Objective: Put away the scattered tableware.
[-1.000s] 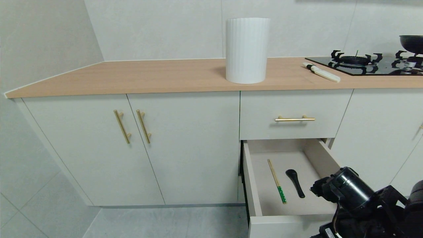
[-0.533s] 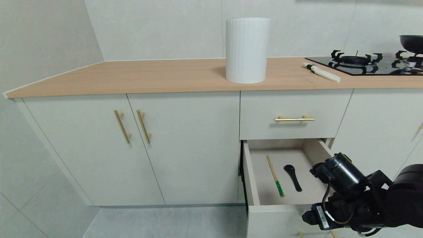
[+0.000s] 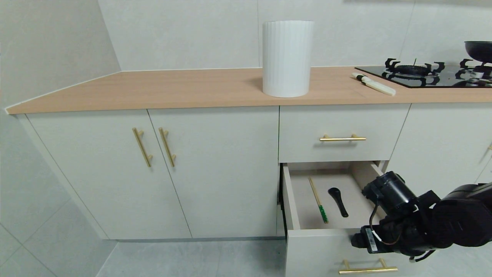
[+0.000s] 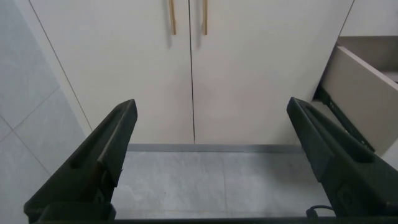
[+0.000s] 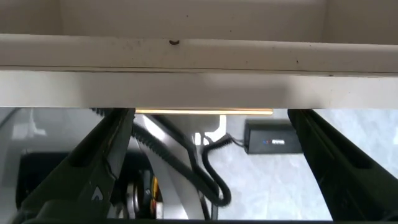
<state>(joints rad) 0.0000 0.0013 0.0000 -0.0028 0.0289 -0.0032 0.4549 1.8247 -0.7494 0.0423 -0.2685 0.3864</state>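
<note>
Our right gripper [image 5: 208, 118], jaws spread and grasping nothing, sits against the drawer [image 3: 319, 254] front at the head view's lower right, placed, we judge, to push it shut. Inside lie the chopsticks [image 3: 318, 201] and the black spoon [image 3: 338, 202]. Our left gripper [image 4: 211, 112] hangs released.

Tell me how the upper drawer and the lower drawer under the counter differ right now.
The upper drawer is shut, flush with the cabinet fronts; the lower drawer stands partly open. The upper drawer's inside is hidden; the lower drawer shows chopsticks and a black spoon lying side by side on its floor. Both have pale fronts with horizontal gold bars: the upper handle and the lower handle.
</note>
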